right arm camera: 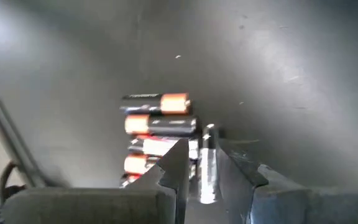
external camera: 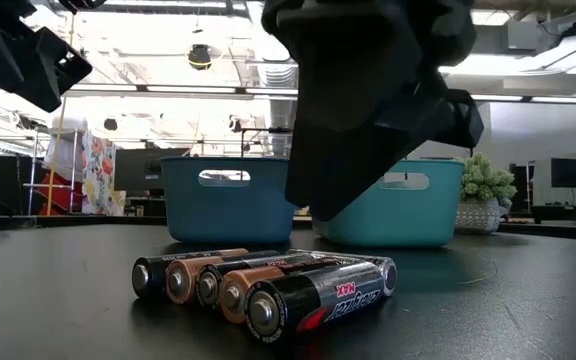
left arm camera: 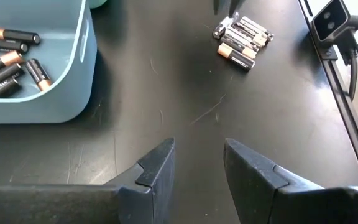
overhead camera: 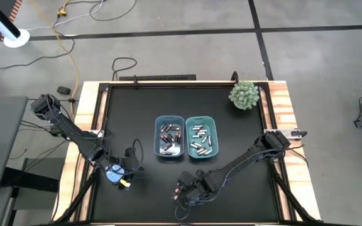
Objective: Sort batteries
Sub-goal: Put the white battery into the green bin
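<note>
Left hand: the two-finger hand of the dark left arm [overhead camera: 126, 168] hangs over the near left part of the table, its dark fingers [left arm camera: 157, 163] parted with bare table between them, holding nothing.
Table: a black flat top with pale wooden edges [overhead camera: 131, 119], carrying both bins, the plant and the loose cells.
Blue bin: a darker blue rectangular plastic bin [overhead camera: 169, 136] stands at the middle of the table, to the left of its twin; it holds a heap of small cylindrical batteries, dark bodies with copper ends [left arm camera: 8, 59].
Teal bin: a lighter teal rectangular plastic bin [overhead camera: 202, 137] stands just beside the blue one on its right, with silvery-white cells [overhead camera: 201, 139] lying in it.
Loose batteries: a small cluster of dark and silvery cylindrical batteries with copper ends [external camera: 268, 282] lies side by side on the table near its front edge, below the bins and well apart from them.
Right hand: the two-finger hand of the dark right arm [overhead camera: 182, 191] is down at that cluster; its fingers [right arm camera: 178, 163] stand close together just above one silvery battery [right arm camera: 207, 165] at the edge of the group.
Plant: a small pale green bushy plant [overhead camera: 244, 95] sits at the far right corner of the table.
</note>
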`<action>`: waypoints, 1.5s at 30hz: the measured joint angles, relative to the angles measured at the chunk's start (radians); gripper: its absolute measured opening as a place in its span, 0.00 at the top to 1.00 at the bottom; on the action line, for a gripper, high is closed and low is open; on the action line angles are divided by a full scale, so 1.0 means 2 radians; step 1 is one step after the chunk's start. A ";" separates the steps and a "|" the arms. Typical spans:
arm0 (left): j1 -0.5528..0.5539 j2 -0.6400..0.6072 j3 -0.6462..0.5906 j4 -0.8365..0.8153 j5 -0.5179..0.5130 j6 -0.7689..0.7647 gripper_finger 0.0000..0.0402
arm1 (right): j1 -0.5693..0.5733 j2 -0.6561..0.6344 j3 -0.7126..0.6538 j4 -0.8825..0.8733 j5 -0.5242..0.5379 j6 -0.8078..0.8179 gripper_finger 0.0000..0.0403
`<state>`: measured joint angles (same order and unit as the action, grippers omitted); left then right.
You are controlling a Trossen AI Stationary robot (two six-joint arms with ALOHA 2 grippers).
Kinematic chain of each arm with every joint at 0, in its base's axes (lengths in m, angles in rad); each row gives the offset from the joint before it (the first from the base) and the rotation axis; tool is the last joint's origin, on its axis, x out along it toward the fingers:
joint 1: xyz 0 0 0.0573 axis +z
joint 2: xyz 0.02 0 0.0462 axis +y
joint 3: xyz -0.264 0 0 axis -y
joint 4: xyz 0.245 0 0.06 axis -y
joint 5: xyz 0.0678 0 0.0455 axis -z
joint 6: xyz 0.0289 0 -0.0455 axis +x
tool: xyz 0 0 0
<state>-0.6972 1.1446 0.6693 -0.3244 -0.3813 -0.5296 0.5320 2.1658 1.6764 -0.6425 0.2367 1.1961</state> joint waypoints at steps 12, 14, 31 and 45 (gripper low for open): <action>0.000 0.000 0.000 0.000 0.001 -0.005 0.67 | 0.008 -0.002 0.000 -0.033 -0.003 0.000 0.76; 0.000 0.000 0.000 0.000 0.001 -0.005 0.67 | 0.013 -0.002 0.000 -0.040 -0.006 0.000 0.76; 0.000 0.000 0.000 0.000 0.001 -0.035 0.67 | 0.058 -0.003 0.000 -0.081 -0.038 -0.122 0.50; 0.000 0.000 0.000 0.000 0.001 -0.096 0.67 | 0.063 -0.003 0.000 -0.046 -0.039 -0.419 0.37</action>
<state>-0.6968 1.1446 0.6697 -0.3239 -0.3803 -0.7215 0.6571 2.1597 1.6760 -0.7353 0.1581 0.3573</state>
